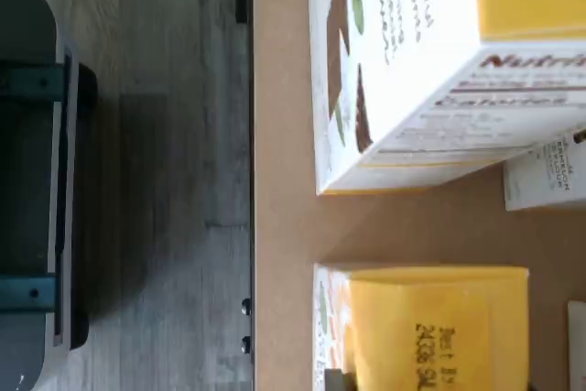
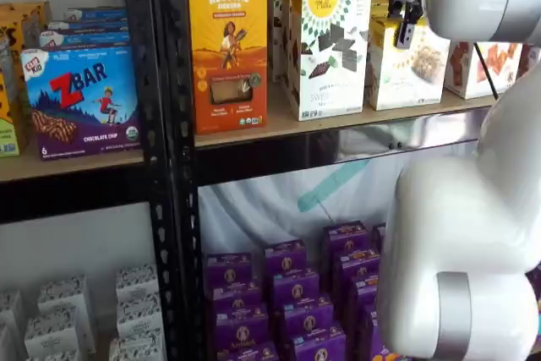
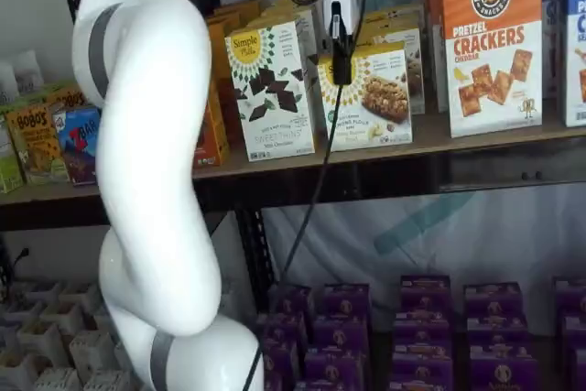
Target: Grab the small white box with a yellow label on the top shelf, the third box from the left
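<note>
End effector (image 3: 341, 66), grip state unclear, hangs before the small white box (image 3: 371, 98).

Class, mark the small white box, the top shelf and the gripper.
small white box (image 3: 375, 103): shelf view, front face.
top shelf (image 2: 279, 128): shelf view, bare tan board.
gripper (image 3: 341, 66): shelf view, black fingertips.
</note>
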Robot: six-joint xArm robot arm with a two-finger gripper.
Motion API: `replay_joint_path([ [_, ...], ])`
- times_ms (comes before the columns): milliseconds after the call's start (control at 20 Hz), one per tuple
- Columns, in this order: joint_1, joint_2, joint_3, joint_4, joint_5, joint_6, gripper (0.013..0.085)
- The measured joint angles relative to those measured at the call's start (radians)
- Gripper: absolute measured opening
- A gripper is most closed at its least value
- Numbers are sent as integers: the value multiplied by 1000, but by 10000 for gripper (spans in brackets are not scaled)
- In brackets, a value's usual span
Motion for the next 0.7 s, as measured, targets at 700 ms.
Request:
replay_joint_path([
  [700,-15,-75,43,0,36,-10,330],
])
